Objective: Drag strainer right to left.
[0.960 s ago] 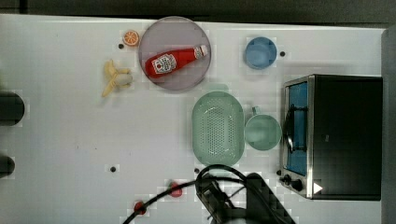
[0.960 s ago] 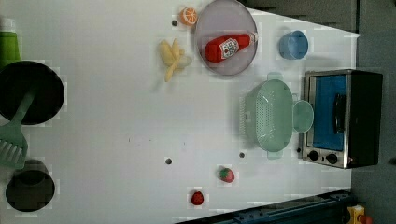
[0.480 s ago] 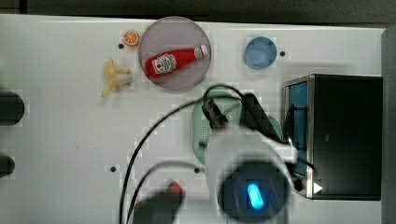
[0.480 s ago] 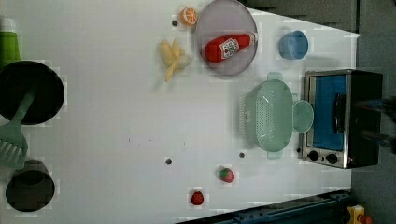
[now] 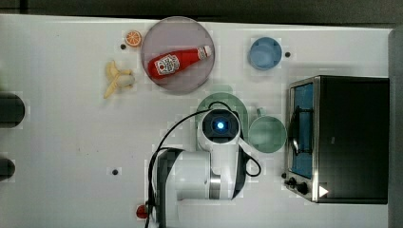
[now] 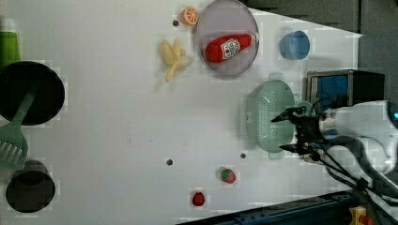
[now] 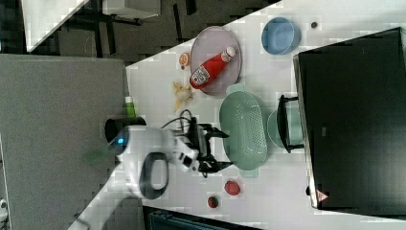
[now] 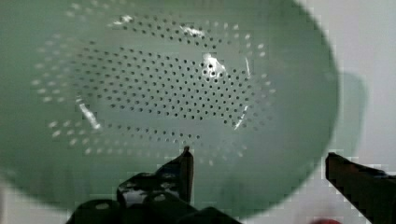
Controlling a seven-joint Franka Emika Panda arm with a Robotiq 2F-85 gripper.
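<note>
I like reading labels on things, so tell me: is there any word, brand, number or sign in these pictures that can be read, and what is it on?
No text here can be read.
Ketchup bottle on the plate: a white label with dark marks, too blurred to read.
Toaster oven: a small white triangle mark at its lower corner in the top view; in the right view a small red triangle sign, contents unreadable.
Strainer, mug, blue bowl: no lettering seen.

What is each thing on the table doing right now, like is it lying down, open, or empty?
Pale mint-green oval plastic strainer: upright, empty, not gripped.
Black robot gripper: fingers open, over the strainer.
Red plastic ketchup bottle: lying on its side on the plate.
Round grey-pink plate: flat on the table.
Round blue bowl: upright, empty.
Yellow banana: peeled open.
</note>
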